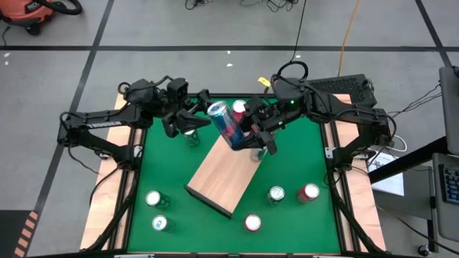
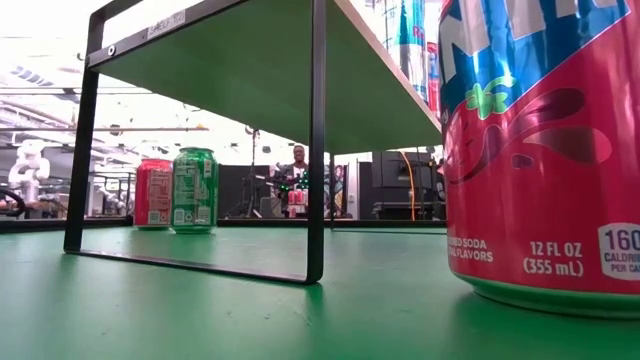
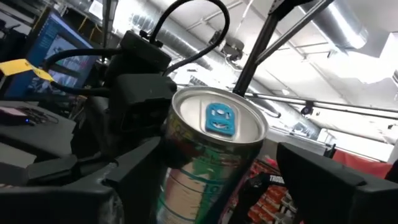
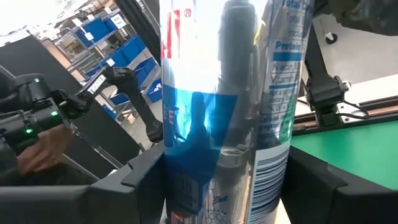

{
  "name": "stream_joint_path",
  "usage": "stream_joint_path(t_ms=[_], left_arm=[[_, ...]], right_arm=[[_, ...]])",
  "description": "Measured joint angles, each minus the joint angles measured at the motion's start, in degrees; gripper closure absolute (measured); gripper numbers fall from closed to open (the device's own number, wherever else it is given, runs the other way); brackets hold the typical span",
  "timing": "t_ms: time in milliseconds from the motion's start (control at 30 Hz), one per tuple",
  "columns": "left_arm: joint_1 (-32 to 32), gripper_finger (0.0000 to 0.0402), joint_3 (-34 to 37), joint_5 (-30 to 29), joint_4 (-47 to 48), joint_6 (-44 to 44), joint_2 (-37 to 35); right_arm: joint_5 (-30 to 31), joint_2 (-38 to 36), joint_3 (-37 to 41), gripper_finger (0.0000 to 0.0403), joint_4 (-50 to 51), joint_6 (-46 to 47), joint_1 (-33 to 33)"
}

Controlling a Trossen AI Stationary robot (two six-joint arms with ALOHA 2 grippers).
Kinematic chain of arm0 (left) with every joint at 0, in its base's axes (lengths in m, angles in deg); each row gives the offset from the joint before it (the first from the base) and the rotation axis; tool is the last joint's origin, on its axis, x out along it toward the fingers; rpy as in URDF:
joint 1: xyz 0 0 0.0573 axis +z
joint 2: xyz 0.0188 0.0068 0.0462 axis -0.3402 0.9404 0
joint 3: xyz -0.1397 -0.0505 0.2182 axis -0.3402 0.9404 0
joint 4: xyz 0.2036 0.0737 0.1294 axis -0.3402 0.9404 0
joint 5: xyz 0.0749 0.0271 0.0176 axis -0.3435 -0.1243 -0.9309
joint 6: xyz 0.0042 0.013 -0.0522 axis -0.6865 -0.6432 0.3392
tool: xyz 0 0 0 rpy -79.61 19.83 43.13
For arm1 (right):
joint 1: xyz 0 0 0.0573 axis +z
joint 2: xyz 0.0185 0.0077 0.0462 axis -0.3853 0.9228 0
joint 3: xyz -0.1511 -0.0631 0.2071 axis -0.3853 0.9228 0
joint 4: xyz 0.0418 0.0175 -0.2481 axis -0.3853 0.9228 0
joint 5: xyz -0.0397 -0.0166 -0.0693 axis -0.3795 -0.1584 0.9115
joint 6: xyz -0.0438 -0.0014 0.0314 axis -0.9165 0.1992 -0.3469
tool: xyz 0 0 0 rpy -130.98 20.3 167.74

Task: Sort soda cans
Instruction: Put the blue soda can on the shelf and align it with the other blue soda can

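Above the far end of the wooden board (image 1: pixel 219 174), my right gripper (image 1: pixel 252 135) is clamped on a tall blue-and-red can (image 1: pixel 224 123), tilted and clear of the board. My left gripper (image 1: pixel 185 122) sits just off the board's far-left corner, fingers spread either side of the same can's blue-tabbed top; whether the pads touch it I can't tell. Other soda cans: a red-topped one (image 1: pixel 239 107) beyond the board's far end, two green (image 1: pixel 153 199) (image 1: pixel 159 224) left of the board's near end, a red (image 1: pixel 252 223) just past that end, a green (image 1: pixel 275 194) and a red (image 1: pixel 308 192) to its right. The step, I judge, is handing the tall can to my left gripper. Do it well: hold it steady, release only once the left grips it. Keep the two wrists apart since they're close. Left should centre the tall can between the fingers and close on the body.
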Motion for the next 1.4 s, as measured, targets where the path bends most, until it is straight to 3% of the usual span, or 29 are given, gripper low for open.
stream_joint_path(t_ms=[200, 633, 833, 1167, 1400], left_arm=[[-0.96, 0.0059, 0.04, -1.67, -1.05, -7.37, 0.02], [-0.82, 0.0057, 0.07, -10.57, -2.92, -13.84, 2.11], [-1.06, 0.0089, 0.04, -10.65, -3.26, -13.91, 2.47], [-1.45, 0.0173, 0.04, -10.76, -2.69, -14.10, 2.38], [-1.34, 0.0175, 0.04, -11.30, -2.15, -13.84, 2.40]], right_arm=[[-0.25, -0.02, -0.06, 0.0168, -0.29, -0.04, -0.89], [0.44, 0.00, -0.09, 0.0167, 0.72, 0.24, -1.26], [1.81, 0.00, -0.09, 0.0167, 1.22, 0.03, -1.54], [6.52, 0.02, -0.09, 0.0167, 2.22, -1.63, -1.50], [13.31, -0.03, -0.09, 0.0133, 3.94, -1.85, -0.74]])
